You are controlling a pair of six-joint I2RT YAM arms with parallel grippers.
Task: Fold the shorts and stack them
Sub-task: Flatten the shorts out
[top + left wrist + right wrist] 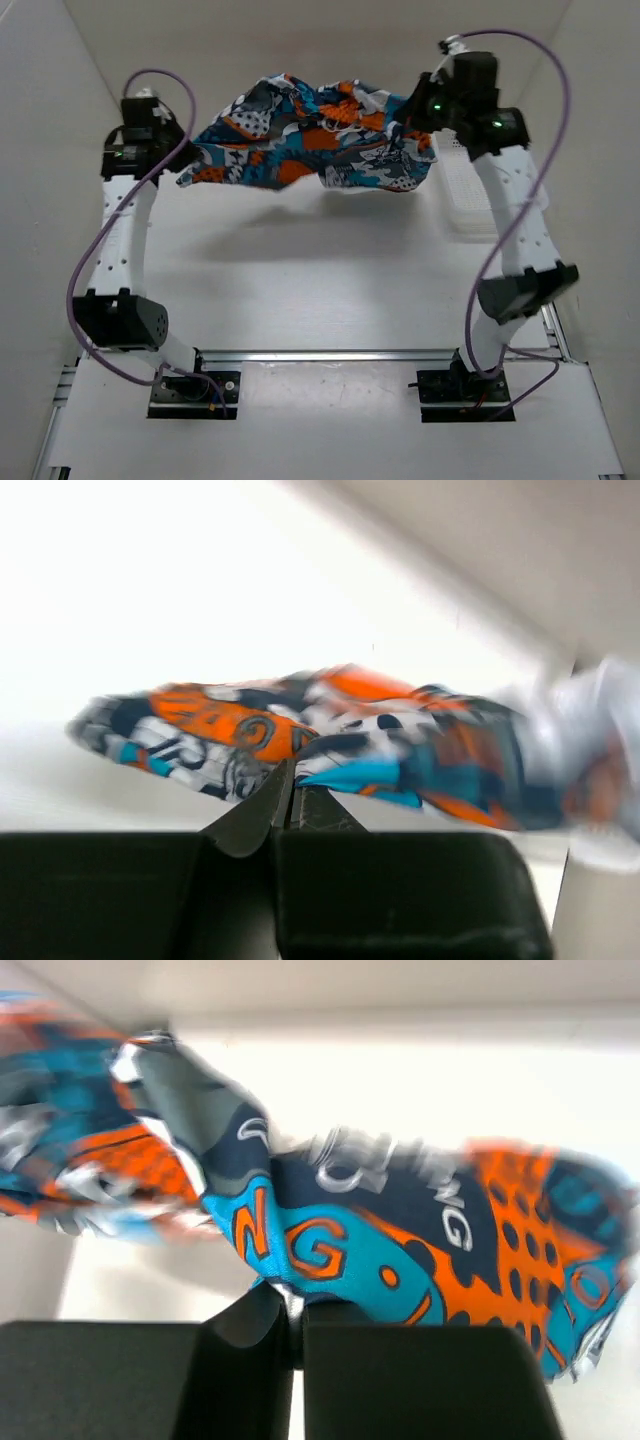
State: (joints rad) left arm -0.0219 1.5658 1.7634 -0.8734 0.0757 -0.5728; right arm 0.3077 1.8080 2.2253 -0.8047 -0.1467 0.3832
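The shorts hang in the air above the far part of the bench. They are stretched sideways between the two arms and sag in loose folds, clear of the surface, with their shadow on the bench below. The left hand is clenched on the left edge of the cloth. Its wrist view shows the fingers pressed together with a sliver of fabric pinched at their tips. The right hand is clenched on the right end, where the cloth bunches, and its wrist view shows printed fabric draping from the closed tips. A pale ribbed tray lies on the bench beside the right arm. Purple cables loop along both arms.
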